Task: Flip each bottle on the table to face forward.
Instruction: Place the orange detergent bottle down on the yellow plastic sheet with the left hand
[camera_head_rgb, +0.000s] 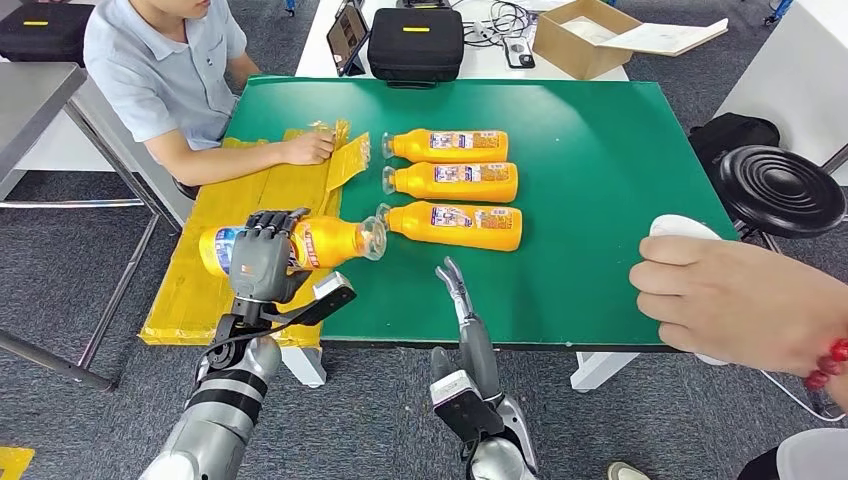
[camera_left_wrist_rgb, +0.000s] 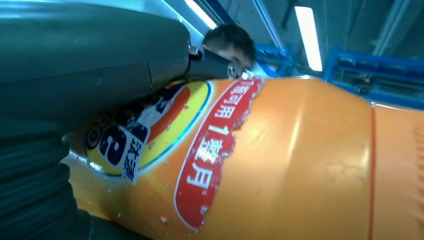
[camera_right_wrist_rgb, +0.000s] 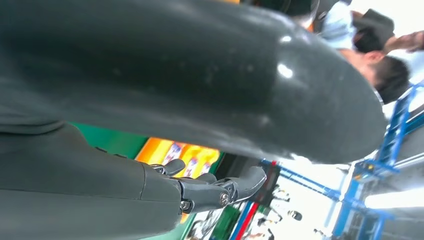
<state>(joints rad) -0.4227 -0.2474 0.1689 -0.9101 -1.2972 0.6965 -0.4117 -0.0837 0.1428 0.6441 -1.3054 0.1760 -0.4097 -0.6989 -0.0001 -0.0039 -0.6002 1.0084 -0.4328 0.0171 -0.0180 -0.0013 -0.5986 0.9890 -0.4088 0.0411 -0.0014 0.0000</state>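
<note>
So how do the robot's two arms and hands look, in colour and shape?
Both arms are silver metal with ribbed segments. The left hand is grey with darker fingers; a black cable loops at its wrist. The right hand is slim and dark grey.

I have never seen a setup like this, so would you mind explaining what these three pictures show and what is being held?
This is a humanoid robot with two silver arms. The wide picture is its own head view, looking down at a green table. The other two come from cameras at its wrists. Its left hand grips an orange bottle lying on its side; the left wrist view shows that bottle's label up close. Its right hand holds nothing, fingers extended. Three more orange bottles lie in a row on the table. A seated person rests a hand on yellow cardboard.
</note>
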